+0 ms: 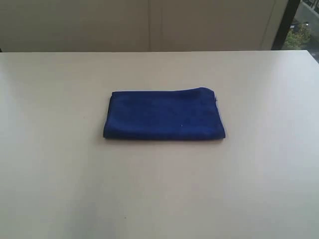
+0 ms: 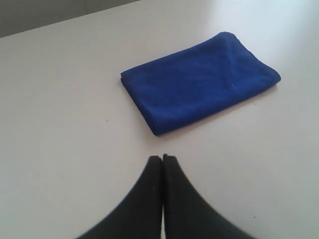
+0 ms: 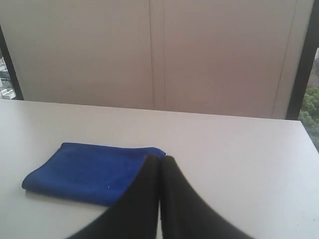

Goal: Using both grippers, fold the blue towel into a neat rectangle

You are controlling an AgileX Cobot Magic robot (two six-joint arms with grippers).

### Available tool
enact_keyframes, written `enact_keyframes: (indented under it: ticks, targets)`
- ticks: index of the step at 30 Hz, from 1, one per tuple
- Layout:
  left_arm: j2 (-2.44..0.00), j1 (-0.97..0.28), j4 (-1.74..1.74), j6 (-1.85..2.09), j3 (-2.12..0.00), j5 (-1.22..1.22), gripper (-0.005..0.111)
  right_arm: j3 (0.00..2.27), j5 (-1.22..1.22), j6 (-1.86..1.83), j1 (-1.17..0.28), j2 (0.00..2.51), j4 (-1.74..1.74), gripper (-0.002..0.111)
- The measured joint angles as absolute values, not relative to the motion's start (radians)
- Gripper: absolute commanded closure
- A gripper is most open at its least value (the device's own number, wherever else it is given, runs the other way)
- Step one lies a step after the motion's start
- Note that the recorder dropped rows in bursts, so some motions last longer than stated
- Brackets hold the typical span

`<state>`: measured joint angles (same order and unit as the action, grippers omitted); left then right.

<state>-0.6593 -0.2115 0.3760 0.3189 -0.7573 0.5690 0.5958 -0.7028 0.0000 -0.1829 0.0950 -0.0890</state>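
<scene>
Left gripper [image 2: 162,158] and right gripper [image 3: 159,159] pinched together, holding nothing.
Well apart from both, the blue towel [image 1: 163,115] lies flat mid-table, already a compact layered rectangle with mostly even edges; one far corner bulges slightly. Folding looks finished, with perhaps only a corner tidy-up left. Around it the pale table [image 1: 60,174] runs back to a beige wall [image 1: 75,25].

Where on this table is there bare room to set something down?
Bare table lies on every side of the folded blue towel: wide strips to either side, a broad stretch in front, a narrower band toward the wall. Only the centre is taken.
</scene>
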Motion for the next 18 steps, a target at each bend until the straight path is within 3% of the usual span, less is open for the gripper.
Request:
enact_keyframes:
  ticks: [18]
  targets:
    - [-0.659,-0.212,0.376,0.319,-0.757,0.569,0.107,0.596,-0.703,0.000,-0.092,0.019,-0.089,0.108]
